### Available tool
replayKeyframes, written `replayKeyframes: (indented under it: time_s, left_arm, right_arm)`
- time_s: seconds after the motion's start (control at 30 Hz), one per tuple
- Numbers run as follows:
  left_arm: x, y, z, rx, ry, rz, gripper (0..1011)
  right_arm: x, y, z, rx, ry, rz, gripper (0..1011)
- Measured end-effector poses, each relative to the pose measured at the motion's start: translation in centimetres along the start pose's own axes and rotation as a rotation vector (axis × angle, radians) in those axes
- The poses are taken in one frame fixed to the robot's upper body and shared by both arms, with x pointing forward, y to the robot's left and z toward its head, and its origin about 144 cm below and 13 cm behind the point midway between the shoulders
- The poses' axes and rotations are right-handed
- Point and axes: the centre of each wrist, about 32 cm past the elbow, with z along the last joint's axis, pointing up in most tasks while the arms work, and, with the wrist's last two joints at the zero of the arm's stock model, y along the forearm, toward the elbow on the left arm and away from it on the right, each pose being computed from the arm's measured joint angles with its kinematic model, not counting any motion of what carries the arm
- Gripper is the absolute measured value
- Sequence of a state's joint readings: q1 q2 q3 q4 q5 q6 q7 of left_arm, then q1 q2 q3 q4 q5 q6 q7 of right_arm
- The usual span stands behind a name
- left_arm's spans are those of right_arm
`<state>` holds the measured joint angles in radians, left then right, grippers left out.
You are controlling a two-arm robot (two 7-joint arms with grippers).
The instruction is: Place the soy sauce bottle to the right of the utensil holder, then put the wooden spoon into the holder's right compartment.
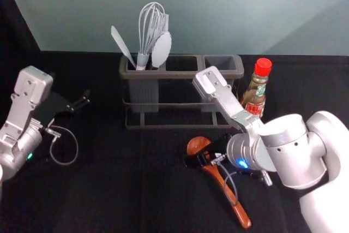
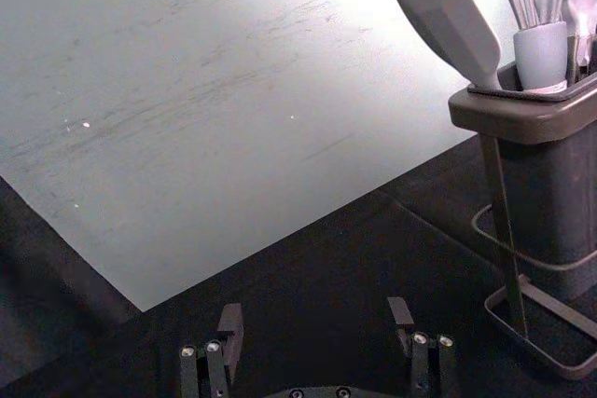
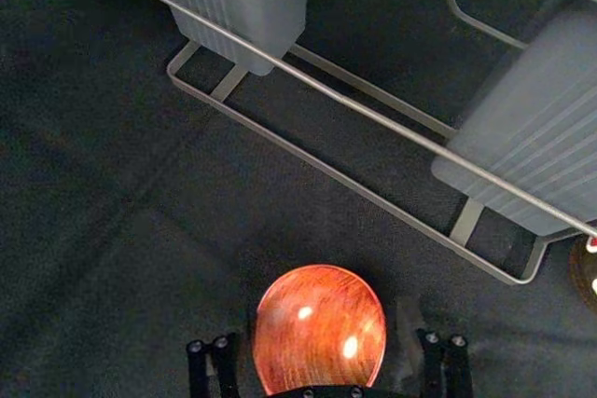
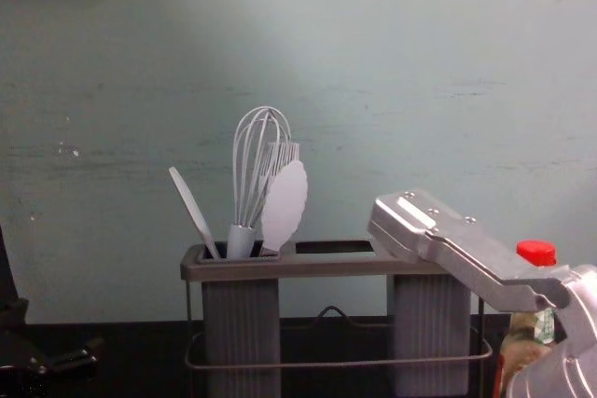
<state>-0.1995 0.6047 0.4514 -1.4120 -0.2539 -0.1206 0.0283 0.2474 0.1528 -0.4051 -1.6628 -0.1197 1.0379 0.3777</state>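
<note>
While the soy sauce bottle (image 1: 254, 94) stood upright at three o'clock from the utensil holder (image 1: 185, 126), near its right end, the wooden spoon (image 1: 228, 189) lay at the holder's five o'clock on the dark tabletop (image 1: 98, 189). Its bowl was nearest the rack and its handle slanted away toward five o'clock.

The right end effector (image 1: 199, 157) was low over the spoon, right at the bowl. Its fingers (image 3: 224, 361) were spread well apart, with the bowl between them. It looked as though they touched neither side, though the wrist view cut them off at its edge, so that is only a fair reading.

The left end effector (image 1: 70, 88) hung at nine o'clock from the holder, well apart from it, its fingers (image 2: 229, 333) wide open and holding nothing.

In the holder's left compartment (image 1: 144, 94) a whisk (image 1: 145, 31), a spatula (image 1: 121, 45) and a pale serving spoon (image 1: 161, 50) stood heads up, the spatula tilted toward ten o'clock.
</note>
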Motion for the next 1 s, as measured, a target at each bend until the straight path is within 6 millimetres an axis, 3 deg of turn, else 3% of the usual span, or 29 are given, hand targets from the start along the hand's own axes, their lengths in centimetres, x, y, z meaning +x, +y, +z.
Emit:
replayKeyframes:
  time_s: [0.67,0.87,1.0]
  left_arm:
    - [0.00,0.00,0.00,0.000,0.000,0.000,1011]
    - [0.00,0.00,0.00,0.000,0.000,0.000,1011]
    - [0.00,0.00,0.00,0.000,0.000,0.000,1011]
  right_arm:
    - [-0.37,0.27,-0.05,-0.013,0.008,-0.005,1000]
    - [-0.47,0.19,-0.15,-0.013,0.004,-0.009,863]
    - [-0.51,0.03,-0.17,-0.011,0.002,-0.013,840]
